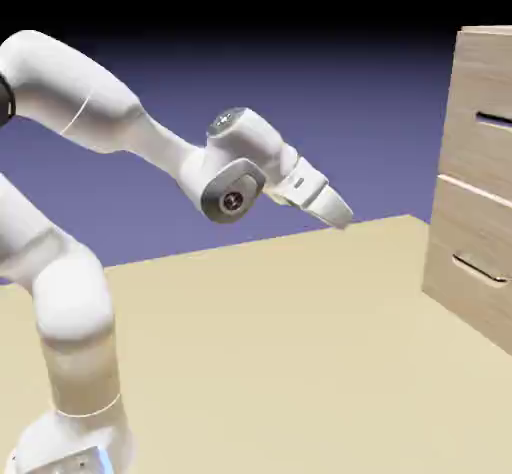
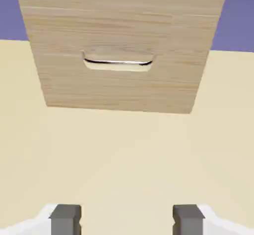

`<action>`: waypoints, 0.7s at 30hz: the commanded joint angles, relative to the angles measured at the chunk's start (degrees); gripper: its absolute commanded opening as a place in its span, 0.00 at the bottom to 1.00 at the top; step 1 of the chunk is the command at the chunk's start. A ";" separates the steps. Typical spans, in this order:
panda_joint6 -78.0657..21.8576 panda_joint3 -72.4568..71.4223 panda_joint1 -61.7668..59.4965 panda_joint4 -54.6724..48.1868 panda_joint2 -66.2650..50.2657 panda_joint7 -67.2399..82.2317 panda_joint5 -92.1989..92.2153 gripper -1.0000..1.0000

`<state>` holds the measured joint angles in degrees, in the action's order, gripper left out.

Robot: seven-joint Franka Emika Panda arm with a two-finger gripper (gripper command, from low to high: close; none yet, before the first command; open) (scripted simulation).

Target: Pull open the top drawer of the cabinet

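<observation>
The cabinet [image 1: 462,297] stands at the exterior view's right edge, a tall light wood-grain box. Its top drawer [image 1: 484,82] is flush and carries a dark bar handle [image 1: 495,120]. My gripper [image 1: 341,216] hangs in the air well to the left of the cabinet, lower than that handle, tilted down toward the table. In the hand view the gripper [image 2: 126,219] is open, its grey fingertips [image 2: 65,218] wide apart with only table between them. That view shows the cabinet [image 2: 59,30] ahead, with one drawer handle [image 2: 118,62] just above the table; this looks like the lower drawer.
The lower drawer [image 1: 468,224] with its own handle [image 1: 480,269] sits under the top one. The beige table [image 1: 280,342] runs from the arm's base to the foot of the cabinet.
</observation>
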<state>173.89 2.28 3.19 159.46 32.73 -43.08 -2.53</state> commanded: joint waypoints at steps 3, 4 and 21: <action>-0.29 5.68 6.23 -3.83 0.18 -1.55 -6.29 0.50; -0.39 7.58 8.31 -5.11 0.24 -2.07 -8.39 0.50; -2.03 39.77 43.61 -26.83 1.26 -10.87 -44.01 0.50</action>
<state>171.86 42.05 46.80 132.63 33.99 -53.95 -46.54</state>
